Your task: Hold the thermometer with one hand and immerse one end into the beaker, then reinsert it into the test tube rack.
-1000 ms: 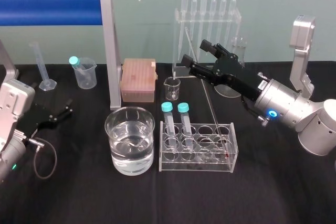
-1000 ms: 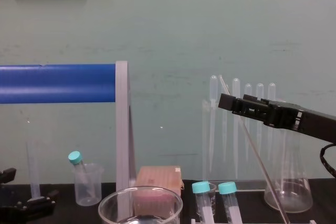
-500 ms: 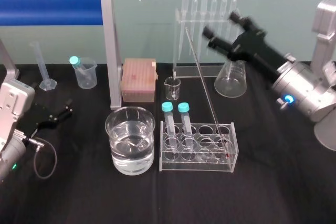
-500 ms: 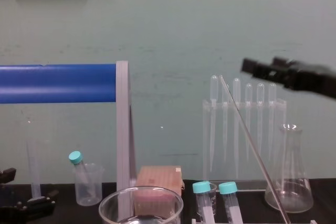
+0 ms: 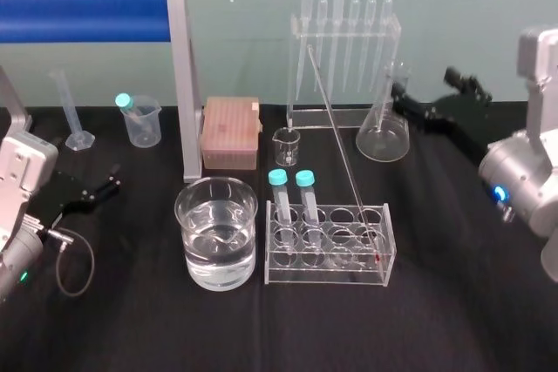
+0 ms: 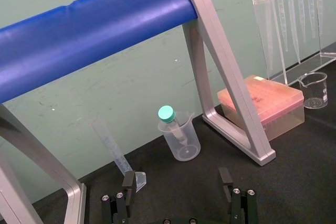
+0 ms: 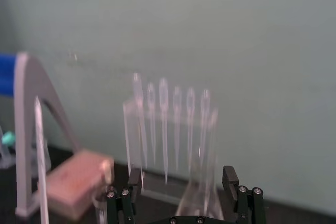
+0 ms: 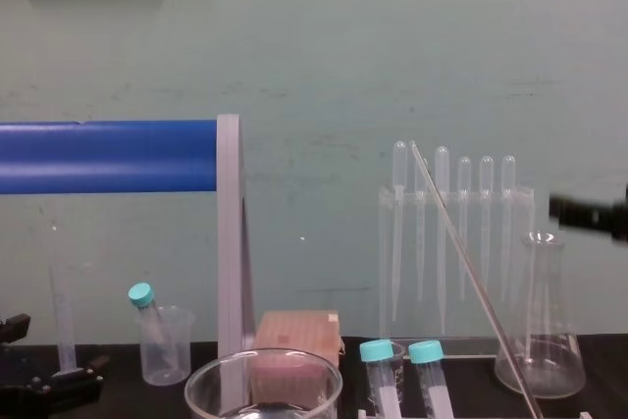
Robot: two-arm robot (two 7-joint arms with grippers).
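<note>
1. Your right hand [image 5: 425, 86] has long black fingers [image 5: 414, 106] on a silver cylindrical wrist [image 5: 516, 179] with a glowing blue light [image 5: 499, 191].
2. Your left hand [image 5: 109, 182] is black too. Its silver arm housing [image 5: 26, 163] carries a small green light [image 5: 23, 277] and a looping black cable [image 5: 74, 259].
3. Silver screws [image 6: 233, 191] stud the finger mounts.

a plain pale green wall [image 8: 314, 56] rises beyond the right hand [image 5: 427, 91]; the bench [image 5: 131, 328] below the hand is covered in matte black, under soft, even light.
</note>
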